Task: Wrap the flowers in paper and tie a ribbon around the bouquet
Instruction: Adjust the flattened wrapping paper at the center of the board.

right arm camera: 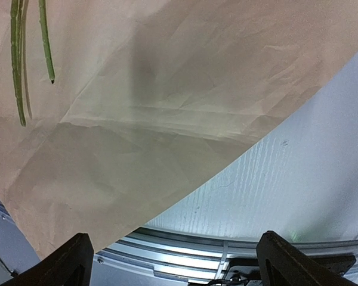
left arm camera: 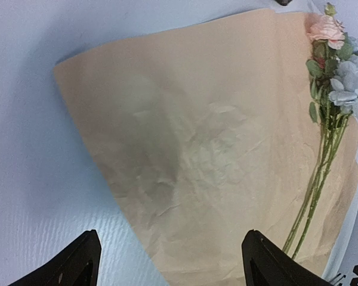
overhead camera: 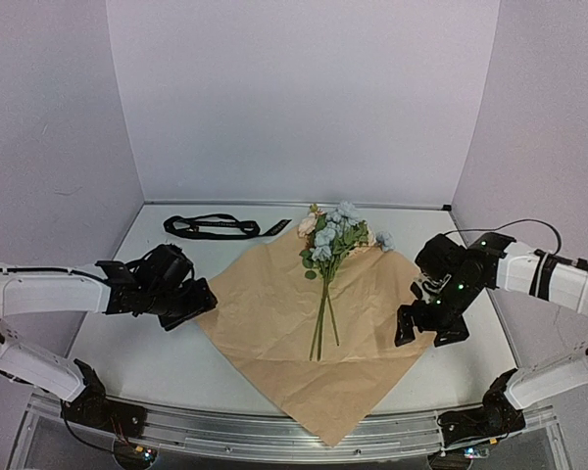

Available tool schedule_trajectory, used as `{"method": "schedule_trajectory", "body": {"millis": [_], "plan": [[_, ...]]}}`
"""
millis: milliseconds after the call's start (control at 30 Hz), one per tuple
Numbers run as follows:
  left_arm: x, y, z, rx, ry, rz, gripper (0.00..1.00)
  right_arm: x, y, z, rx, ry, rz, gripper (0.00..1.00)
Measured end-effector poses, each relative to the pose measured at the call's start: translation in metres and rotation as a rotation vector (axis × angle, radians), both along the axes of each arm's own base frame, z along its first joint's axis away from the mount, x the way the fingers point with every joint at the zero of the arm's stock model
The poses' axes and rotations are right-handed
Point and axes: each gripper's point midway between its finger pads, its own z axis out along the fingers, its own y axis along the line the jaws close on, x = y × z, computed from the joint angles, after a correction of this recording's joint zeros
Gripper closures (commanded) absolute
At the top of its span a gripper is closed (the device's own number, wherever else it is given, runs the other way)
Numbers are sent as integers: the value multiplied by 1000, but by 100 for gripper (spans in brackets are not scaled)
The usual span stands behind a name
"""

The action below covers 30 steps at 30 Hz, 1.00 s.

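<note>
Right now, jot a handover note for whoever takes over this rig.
Left gripper: open, empty, by the paper's left corner.
Right gripper: open, empty, at the paper's right corner.
Paper lies flat, tan face up. The flowers lie on it, blooms toward the far corner.
Ribbon lies on the table at the far left, apart from the paper.
Done: flowers laid on paper.
Left: wrap, then tie the ribbon.

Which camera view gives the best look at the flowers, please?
The top external view: the whole bunch of flowers lies on the paper, blooms to stem ends. The left wrist view shows them at its right edge, partly cut off; the right wrist view shows only the stem ends.
</note>
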Motion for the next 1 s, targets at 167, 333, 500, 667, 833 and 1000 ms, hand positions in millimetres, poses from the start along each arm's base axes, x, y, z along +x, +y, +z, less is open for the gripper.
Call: {"method": "schedule_trajectory", "body": {"millis": [167, 333, 500, 667, 833, 1000], "plan": [[-15, 7, -26, -79, 31, 24, 14, -3, 1, 1, -17, -113, 112, 3], [-14, -4, -33, -199, 31, 29, 27, -3, 5, -3, -54, -229, 261, 4], [-14, -15, -45, -285, 76, 55, 36, 2, 12, -2, -62, -289, 336, 4], [-14, -20, -50, -334, 106, 83, 39, 4, 15, -1, -67, -312, 371, 5], [-13, -26, -53, -364, 125, 95, 66, 4, 19, 0, -71, -317, 404, 5], [-15, -25, -57, -366, 147, 112, 96, 4, 29, 3, -56, -345, 479, 5]]}}
